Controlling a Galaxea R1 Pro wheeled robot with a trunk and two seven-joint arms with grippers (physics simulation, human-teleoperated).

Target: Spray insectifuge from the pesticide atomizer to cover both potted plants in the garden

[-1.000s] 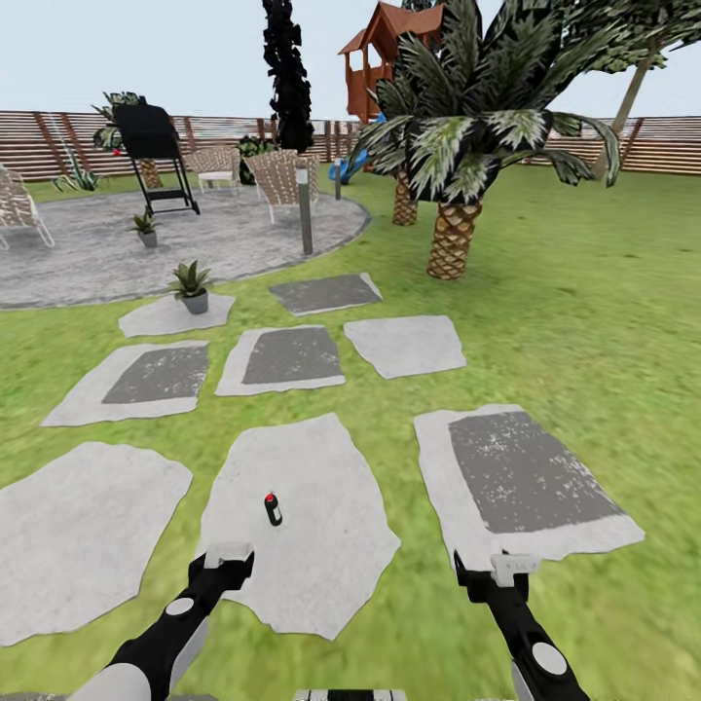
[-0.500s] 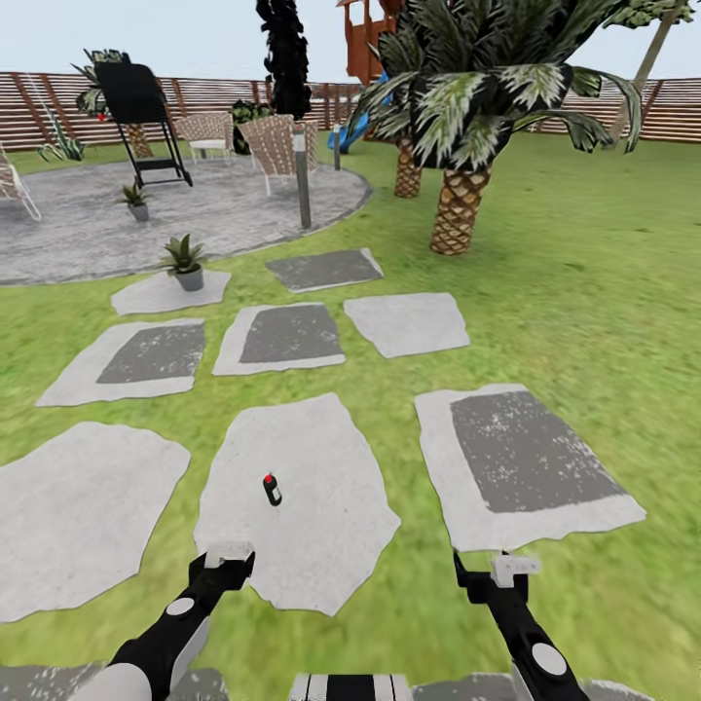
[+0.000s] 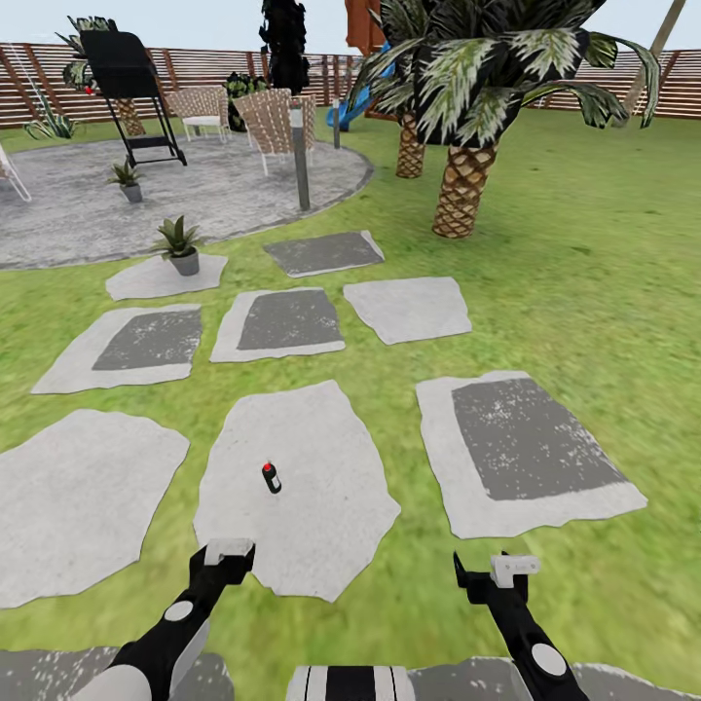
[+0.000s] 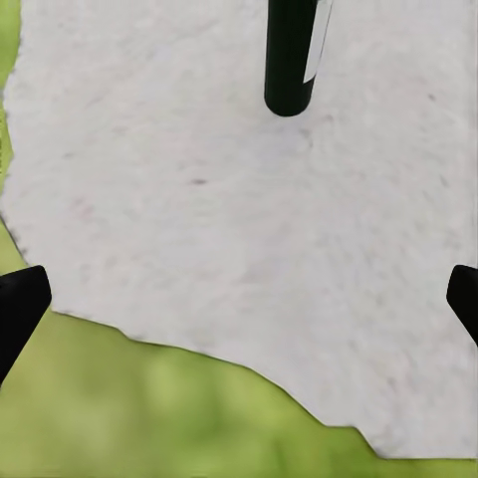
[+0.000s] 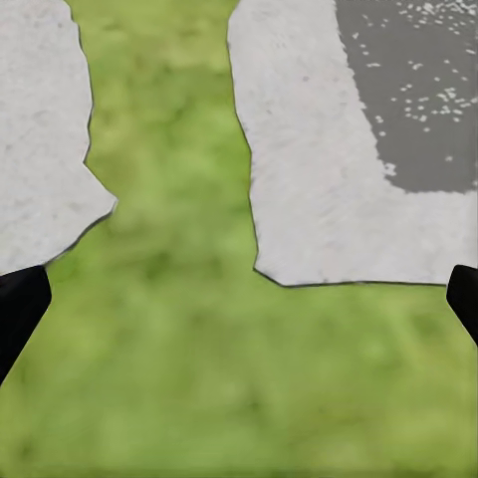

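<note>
The pesticide atomizer (image 3: 271,477), a slim dark bottle with a red top, stands on a pale stepping stone (image 3: 321,526) ahead of my left gripper (image 3: 228,555). Its dark body (image 4: 290,55) also shows in the left wrist view, beyond the open left gripper (image 4: 239,299). My right gripper (image 3: 508,567) hangs open over grass, fingertips wide apart in the right wrist view (image 5: 239,309). One potted plant (image 3: 178,243) stands on a far stepping stone; the second potted plant (image 3: 127,180) stands on the round grey patio (image 3: 224,195).
A big palm (image 3: 462,175) rises at the right. A grey bollard post (image 3: 301,161), wicker chairs (image 3: 273,122) and a black stand (image 3: 131,92) sit on the patio. A brown slatted fence (image 3: 604,102) bounds the lawn. More stepping stones (image 3: 526,448) lie around.
The whole view has shifted: the camera has moved forward and tilted down, so the atomizer and stones sit slightly higher in frame and nearer. The arms keep their pose.
</note>
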